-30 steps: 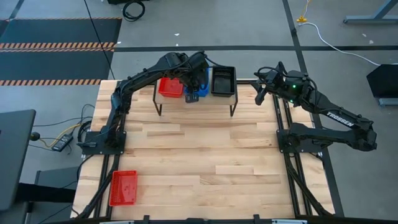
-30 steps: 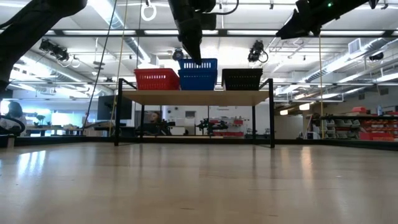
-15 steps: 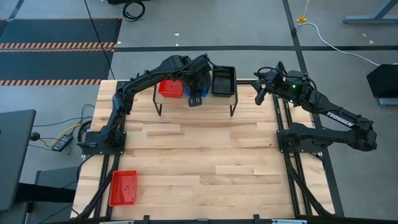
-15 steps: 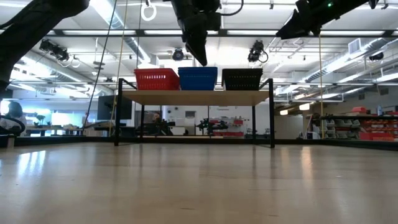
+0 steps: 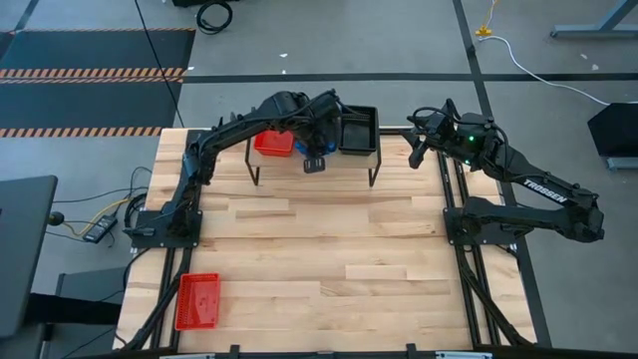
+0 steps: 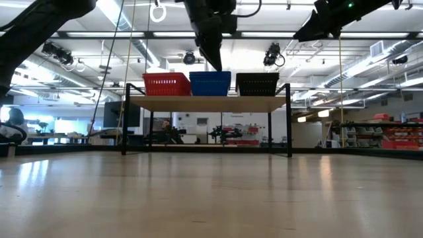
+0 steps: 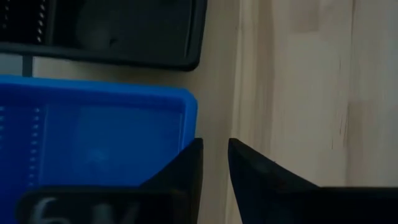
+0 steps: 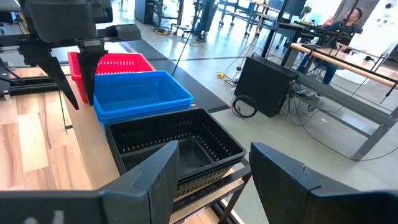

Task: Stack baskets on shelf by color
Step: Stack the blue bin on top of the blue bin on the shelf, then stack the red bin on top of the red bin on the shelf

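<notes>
**Left arm hovering over the blue stack, one red basket sitting alone**

The left gripper (image 6: 213, 59) is hanging just above the blue baskets (image 6: 210, 83) in the middle of the shelf (image 5: 371, 158), fingers nearly pressed together and pinching nothing, only a thin gap showing between the fingertips (image 7: 186, 165). The red baskets (image 6: 166, 84) are sitting just beside it on one side, the black baskets (image 8: 177, 146) on the other. The right gripper (image 8: 208, 171) is waiting off the black end of the shelf, fingers spread, holding nothing.

A lone red basket (image 5: 196, 301) is lying well away from the left gripper, at the near corner of the table (image 5: 379, 269). My guess is that's the one remaining. To do it well: be lifting straight clear of the blue rim, spreading the fingers before descending, gripping one wall, then lowering it squarely over the red stack so it's nesting
</notes>
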Robot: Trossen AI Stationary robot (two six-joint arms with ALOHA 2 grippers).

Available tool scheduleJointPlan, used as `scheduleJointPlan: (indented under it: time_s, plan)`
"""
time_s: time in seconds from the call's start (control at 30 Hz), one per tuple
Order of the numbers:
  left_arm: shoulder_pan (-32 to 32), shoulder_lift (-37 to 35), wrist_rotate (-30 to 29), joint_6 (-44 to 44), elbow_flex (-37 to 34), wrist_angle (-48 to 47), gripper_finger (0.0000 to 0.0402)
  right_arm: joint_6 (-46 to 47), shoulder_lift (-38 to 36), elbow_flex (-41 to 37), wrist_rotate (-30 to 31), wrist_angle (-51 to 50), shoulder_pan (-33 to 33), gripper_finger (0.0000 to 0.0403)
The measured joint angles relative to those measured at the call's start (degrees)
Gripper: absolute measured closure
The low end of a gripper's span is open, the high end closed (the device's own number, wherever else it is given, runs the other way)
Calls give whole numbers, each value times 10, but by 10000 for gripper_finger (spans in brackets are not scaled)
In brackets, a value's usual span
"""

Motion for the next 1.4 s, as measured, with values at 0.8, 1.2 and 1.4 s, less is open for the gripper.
scheduleJointPlan:
  time_s: [0.8, 1.2, 1.4]
  plan:
    - [-34, -41, -64, -56, 5, -132, 284, -11, 0, 0, 1, 0, 0, 202]
    - [-164, -52, 13, -169, -3, -131, 278, -9, 4, 0, 0, -9, 0, 202]
    - [-231, -52, 12, -240, -25, -131, 280, 5, 14, 0, -3, -22, 0, 202]
